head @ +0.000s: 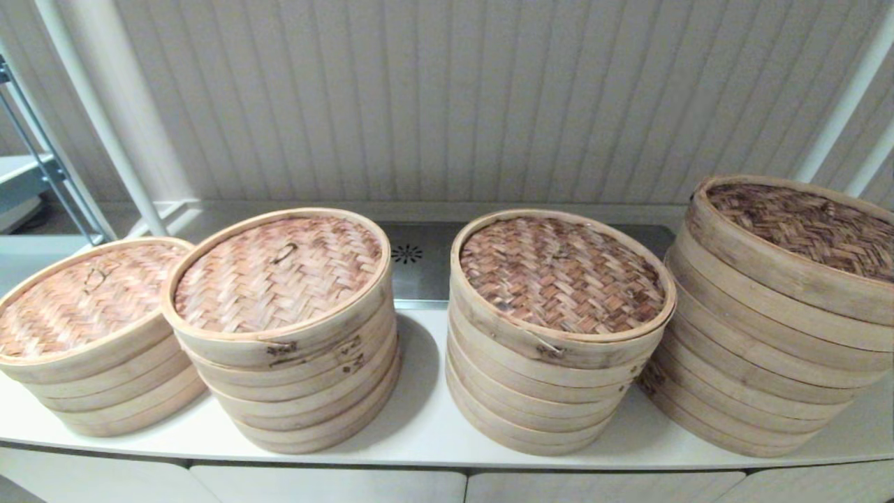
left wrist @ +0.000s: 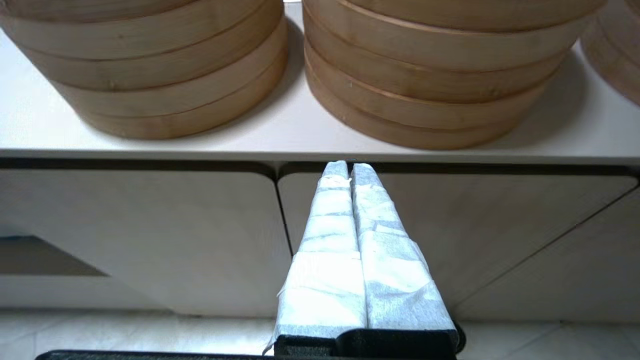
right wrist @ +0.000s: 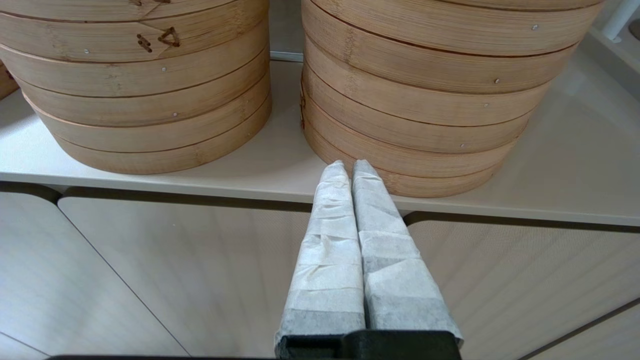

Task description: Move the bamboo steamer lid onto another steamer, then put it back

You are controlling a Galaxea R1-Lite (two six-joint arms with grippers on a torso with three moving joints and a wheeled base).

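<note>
White counter (head: 426, 426), four bamboo steamer stacks (head: 559, 328) standing on it

A white counter (head: 426, 426) runs across the lower frame, with pale cabinet doors (left wrist: 150, 235) under its front edge. Behind it, at centre, lies a metal panel (head: 419, 269) with a small round vent pattern (head: 406, 253). A ribbed white wall (head: 447, 98) fills the upper frame, and a metal rack (head: 35, 168) stands at upper left.

Four steamer stacks stood in a row on the counter (head: 419, 426). The second stack (head: 293, 335) served as landmark: the first stack (head: 91, 335) touched it on the left, the third stack (head: 559, 335) stood apart on its right, and the fourth stack (head: 775, 314) lay farthest right. A vent plate (head: 412, 269) lay behind it, to the right.
</note>
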